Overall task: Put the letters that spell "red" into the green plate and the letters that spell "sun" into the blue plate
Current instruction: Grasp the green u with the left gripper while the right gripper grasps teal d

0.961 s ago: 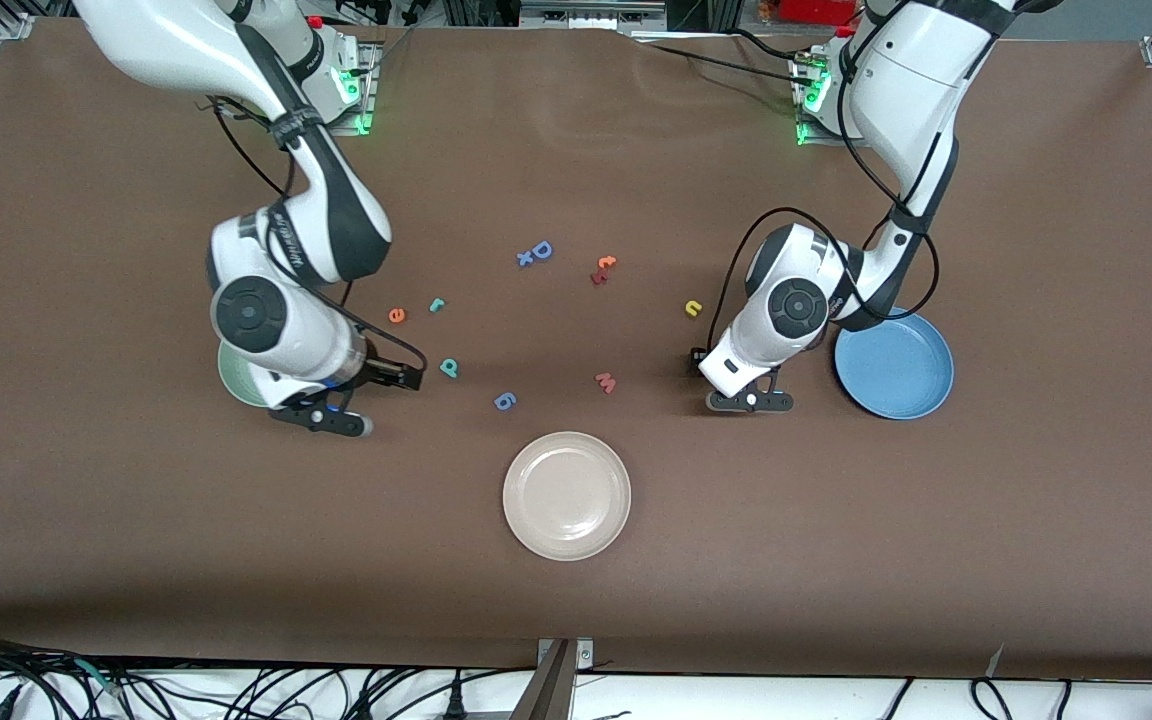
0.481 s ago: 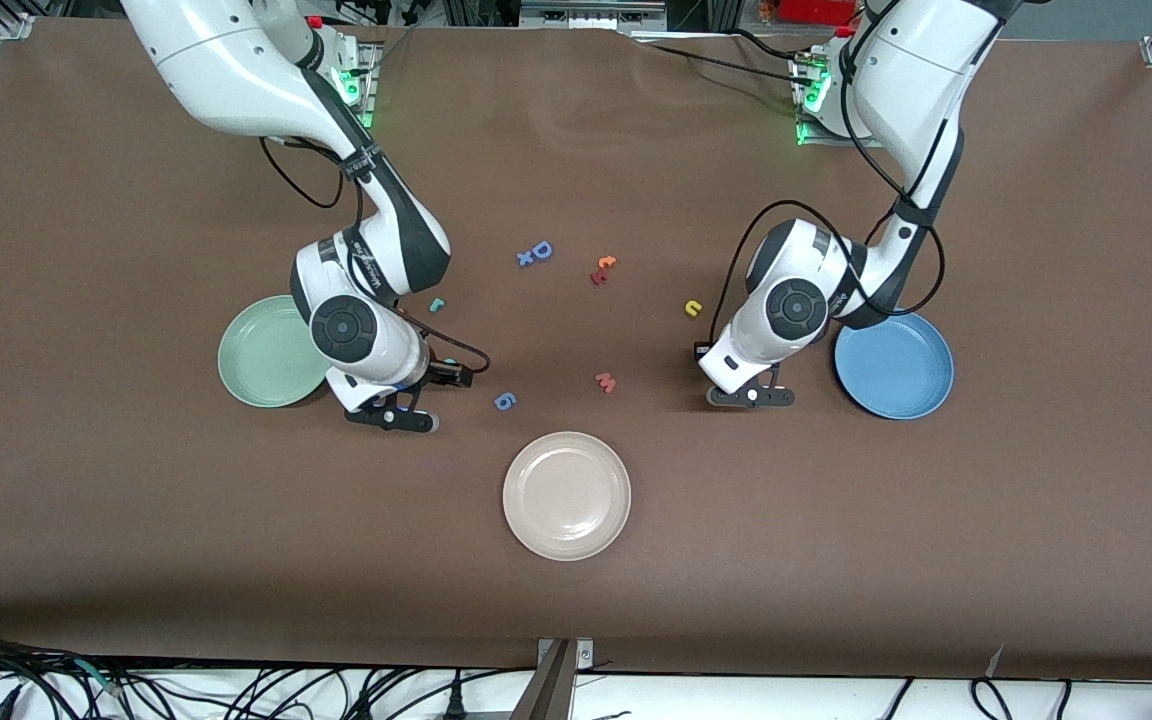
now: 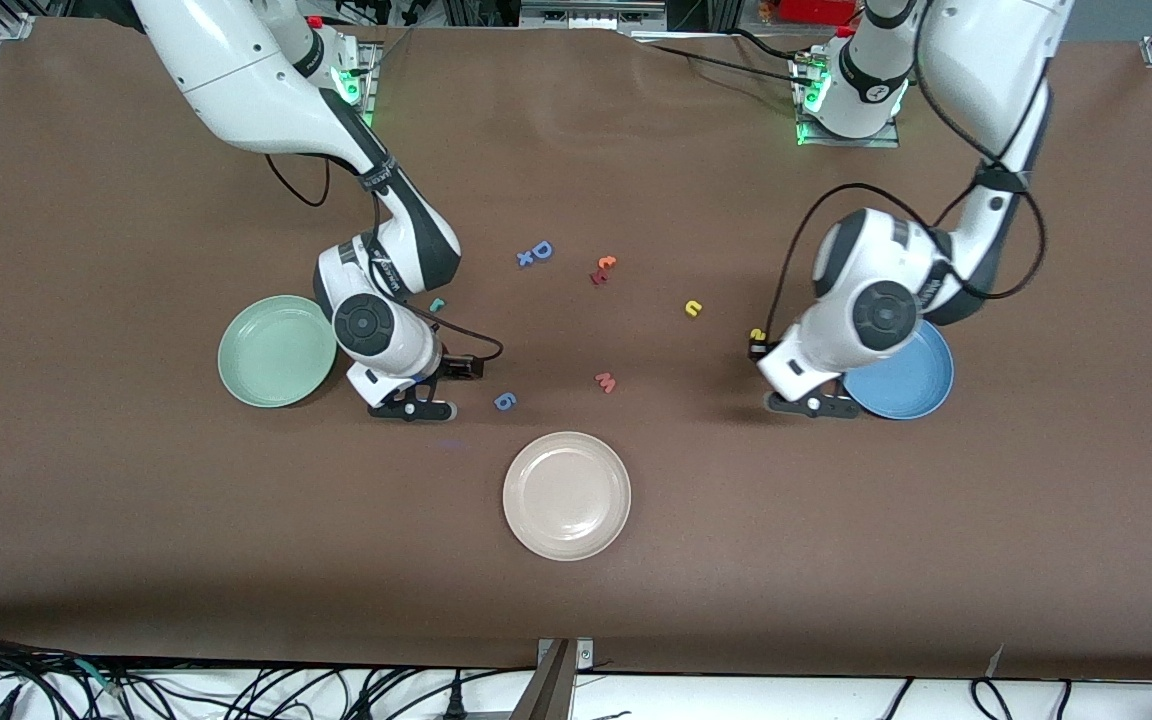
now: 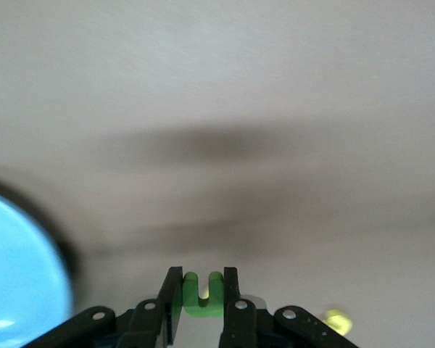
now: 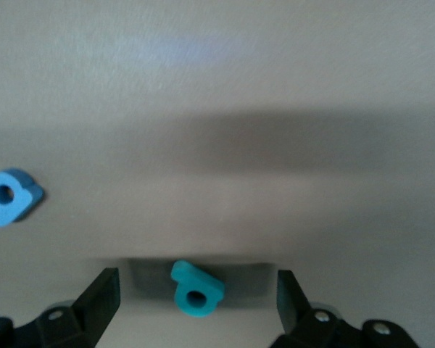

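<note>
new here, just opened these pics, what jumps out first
The left gripper is shut on a green letter, up in the air beside the blue plate. The right gripper hangs open over a teal letter beside the green plate. An empty cream plate sits nearest the front camera.
</note>
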`<move>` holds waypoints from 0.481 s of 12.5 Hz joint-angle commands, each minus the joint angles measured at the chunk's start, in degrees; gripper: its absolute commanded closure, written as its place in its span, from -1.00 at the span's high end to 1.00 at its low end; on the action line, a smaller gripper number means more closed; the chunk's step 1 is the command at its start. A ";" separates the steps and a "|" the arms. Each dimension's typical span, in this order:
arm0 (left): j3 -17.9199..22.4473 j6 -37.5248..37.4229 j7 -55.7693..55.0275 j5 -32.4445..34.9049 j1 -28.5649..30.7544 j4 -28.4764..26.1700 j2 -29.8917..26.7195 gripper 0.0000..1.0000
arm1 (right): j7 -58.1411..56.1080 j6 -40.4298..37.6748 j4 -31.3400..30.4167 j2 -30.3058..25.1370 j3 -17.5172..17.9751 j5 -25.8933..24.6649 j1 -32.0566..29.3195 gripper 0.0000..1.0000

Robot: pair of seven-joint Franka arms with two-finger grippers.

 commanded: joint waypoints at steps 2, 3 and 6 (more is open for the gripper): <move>-0.24 -0.39 9.61 7.73 5.78 -1.08 1.85 -0.53 | -3.67 0.05 -0.58 -0.39 0.24 0.08 0.43 0.76; -0.24 -0.30 9.62 10.12 6.32 -1.17 2.56 -0.53 | -5.51 0.05 -0.58 -0.48 0.15 0.08 0.26 0.67; -0.24 -0.30 9.62 16.36 7.99 -2.04 2.91 -0.46 | -6.93 0.05 -0.58 -0.48 -0.11 -0.10 0.17 0.46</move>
